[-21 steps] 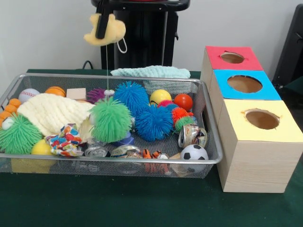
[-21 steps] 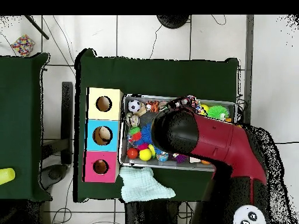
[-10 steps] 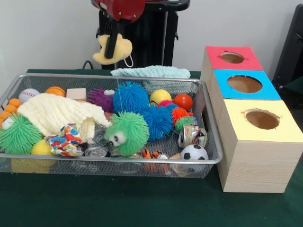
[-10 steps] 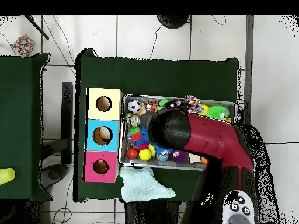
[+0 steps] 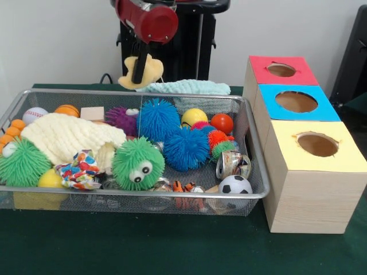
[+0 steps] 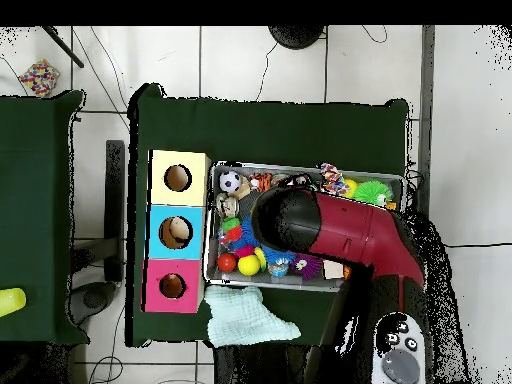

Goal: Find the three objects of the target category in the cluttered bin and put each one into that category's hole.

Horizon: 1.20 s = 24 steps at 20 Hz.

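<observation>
My gripper [image 5: 139, 70] hangs above the back rim of the wire mesh bin [image 5: 254, 137], shut on a yellow plush toy [image 5: 149, 71]. A thin thread trails down from the toy. In the bin, a green fuzzy ball with googly eyes [image 5: 137, 164] rests near the front, beside blue fuzzy balls [image 5: 184, 148], a cream knitted cloth [image 5: 66, 136], a soccer ball [image 5: 235, 184] and several small balls. To the right stand the red hole [image 5: 281, 70], blue hole [image 5: 296, 101] and yellow hole [image 5: 317, 144]. In the overhead view the red arm [image 6: 330, 228] hides the gripper and most of the bin [image 6: 290, 167].
A pale teal cloth [image 5: 182, 87] lies behind the bin, also visible as the teal cloth [image 6: 245, 318] from above. The three boxes [image 6: 177, 232] sit tight against the bin's side. A second green table [image 6: 35, 215] stands apart.
The green fuzzy ball, dangling in the air a second ago, has dropped and now sits in the bin's front. My gripper has carried the yellow plush lower and slightly right.
</observation>
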### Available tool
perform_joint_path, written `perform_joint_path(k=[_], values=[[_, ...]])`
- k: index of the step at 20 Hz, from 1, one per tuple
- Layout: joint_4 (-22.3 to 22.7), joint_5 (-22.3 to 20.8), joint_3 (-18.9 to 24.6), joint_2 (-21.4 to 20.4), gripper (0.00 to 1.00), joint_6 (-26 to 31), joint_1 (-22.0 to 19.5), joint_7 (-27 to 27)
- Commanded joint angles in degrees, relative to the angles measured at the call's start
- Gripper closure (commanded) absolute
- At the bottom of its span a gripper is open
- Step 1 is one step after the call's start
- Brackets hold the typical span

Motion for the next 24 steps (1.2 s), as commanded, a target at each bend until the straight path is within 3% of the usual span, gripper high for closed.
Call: perform_joint_path(k=[1,2,3,10,13,18,24], values=[[1.53,-0.44,0.62,3.38,1.00,-0.33,0.55,4.40],[1.10,-1.53,-0.12,3.75,1.00,-0.86,1.11,4.17],[1.63,-1.57,-0.03,3.77,0.00,-1.83,1.10,3.64],[1.85,-2.08,0.53,3.74,0.00,-1.58,0.16,1.46],[1.08,-1.49,-0.89,5.18,0.00,-3.70,1.17,5.35],[0.64,-0.16,-1.63,6.37,0.00,-3.89,2.00,7.41],[3.13,3.23,-0.95,6.03,0.00,-3.36,3.29,9.58]])
